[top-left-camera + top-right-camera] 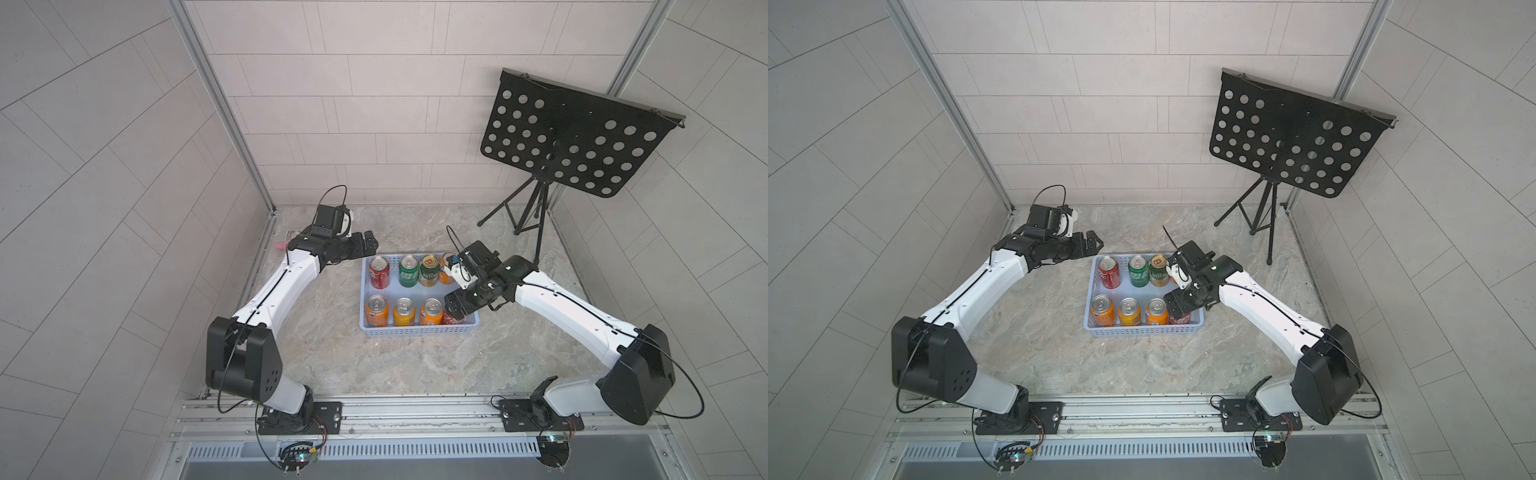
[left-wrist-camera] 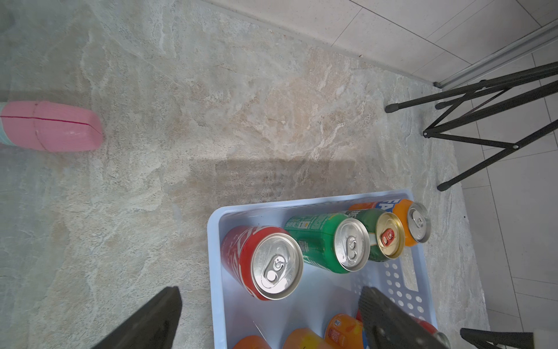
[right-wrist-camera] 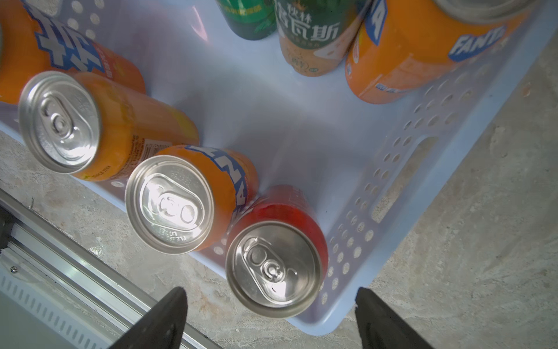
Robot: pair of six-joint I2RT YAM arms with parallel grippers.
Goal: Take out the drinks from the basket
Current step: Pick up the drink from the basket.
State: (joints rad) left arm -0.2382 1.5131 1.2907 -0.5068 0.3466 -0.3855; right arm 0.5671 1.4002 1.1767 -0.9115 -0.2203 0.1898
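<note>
Eight cans (image 1: 404,311) stand upright in the basket (image 1: 415,331) at bench (image 1: 332,353) centre, tops up, long axes vertical: four orange, two red, two green. The right hand (image 1: 453,305), released, hovers over the basket's 5 o'clock red can (image 3: 273,266). The left hand (image 1: 368,246), released, hangs at the basket's 10 o'clock.

Bright, even, diffuse overhead light. Soft shadow on worktop (image 2: 271,175) beside basket (image 2: 213,272). Glare on red can (image 3: 273,266) lid. Wide-angle bowing at top-view edges. Wrist views slightly soft.
</note>
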